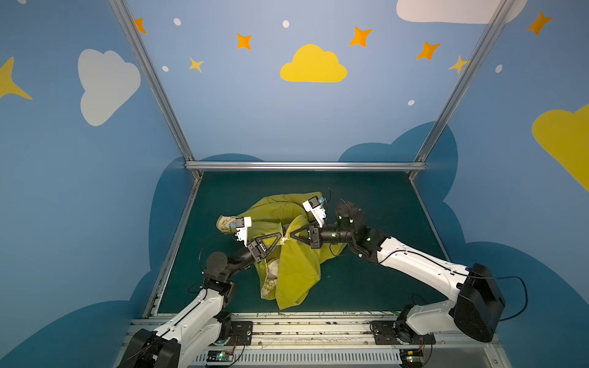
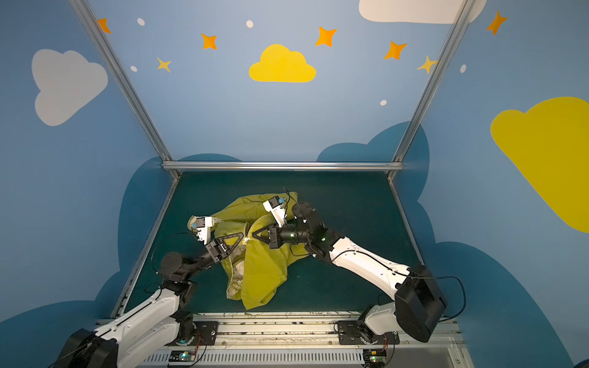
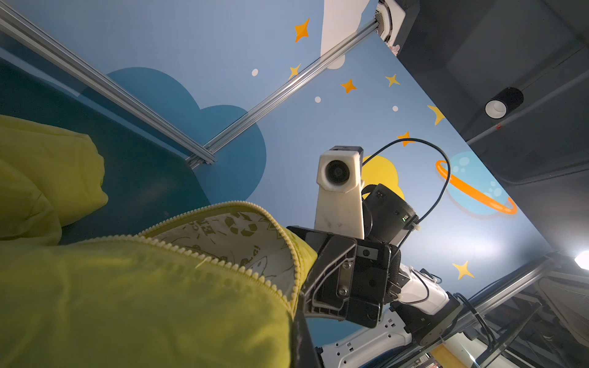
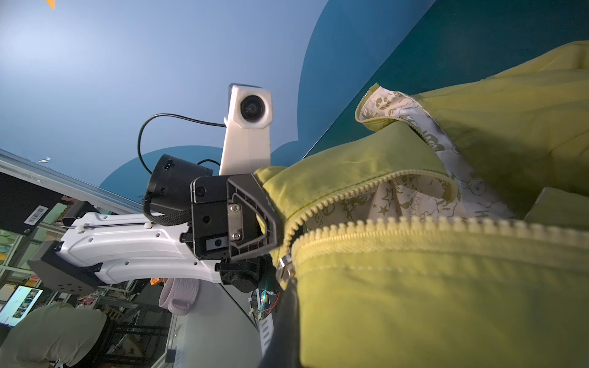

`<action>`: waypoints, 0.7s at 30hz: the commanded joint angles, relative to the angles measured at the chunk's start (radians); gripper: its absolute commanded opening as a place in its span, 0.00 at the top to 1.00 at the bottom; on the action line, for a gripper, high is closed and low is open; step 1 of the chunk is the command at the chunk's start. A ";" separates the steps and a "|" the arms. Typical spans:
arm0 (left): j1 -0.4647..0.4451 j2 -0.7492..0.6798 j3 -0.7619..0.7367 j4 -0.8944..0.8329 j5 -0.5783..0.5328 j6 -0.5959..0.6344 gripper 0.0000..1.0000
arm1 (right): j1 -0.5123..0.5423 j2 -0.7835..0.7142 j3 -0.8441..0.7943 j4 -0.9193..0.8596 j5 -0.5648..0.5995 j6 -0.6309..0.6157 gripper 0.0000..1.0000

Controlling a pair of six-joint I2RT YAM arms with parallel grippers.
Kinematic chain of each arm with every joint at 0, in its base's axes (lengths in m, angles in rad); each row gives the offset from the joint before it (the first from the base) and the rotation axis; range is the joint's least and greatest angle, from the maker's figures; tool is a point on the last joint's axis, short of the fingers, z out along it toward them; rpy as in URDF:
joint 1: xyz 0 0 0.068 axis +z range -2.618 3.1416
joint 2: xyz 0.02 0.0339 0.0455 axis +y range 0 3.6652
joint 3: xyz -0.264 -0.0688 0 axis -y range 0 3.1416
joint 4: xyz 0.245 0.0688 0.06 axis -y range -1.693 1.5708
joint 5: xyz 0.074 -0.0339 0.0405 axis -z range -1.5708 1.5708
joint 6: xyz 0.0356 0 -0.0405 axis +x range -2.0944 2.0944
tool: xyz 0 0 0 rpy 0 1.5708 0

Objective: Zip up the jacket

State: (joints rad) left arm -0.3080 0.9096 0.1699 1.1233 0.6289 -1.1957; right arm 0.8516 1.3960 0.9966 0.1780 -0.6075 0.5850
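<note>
Grippers clenched on the jacket [image 1: 296, 270] at its zipper [image 4: 446, 227] — left gripper [image 1: 279, 236] and right gripper [image 1: 292, 237] are met tip to tip.

The jacket is seen crumpled mid-mat [image 1: 376, 280], mustard-yellow, with cream printed lining [image 3: 236, 235] bared where the front gapes. Fabric is pinched by each closed gripper beside the zipper, the right apparently by the slider [image 4: 284, 265]. Soft, light, limp cloth is to be expected — it will likely bunch unless kept taut, so hold is best taken at the slider and on the fabric just beside it.
</note>
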 commanded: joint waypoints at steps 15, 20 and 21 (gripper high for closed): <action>-0.003 0.001 0.009 0.029 -0.009 0.031 0.97 | 0.003 0.005 -0.015 0.053 -0.024 0.001 1.00; -0.003 0.000 0.010 0.028 -0.012 0.031 0.97 | 0.004 0.013 -0.018 0.064 -0.035 0.006 1.00; -0.003 0.000 0.009 0.028 -0.012 0.032 0.97 | 0.004 0.013 -0.018 0.062 -0.035 0.006 1.00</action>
State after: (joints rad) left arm -0.3080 0.9108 0.1699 1.1229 0.6167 -1.1889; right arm 0.8516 1.4078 0.9909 0.2047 -0.6216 0.5903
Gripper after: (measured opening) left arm 0.047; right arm 0.050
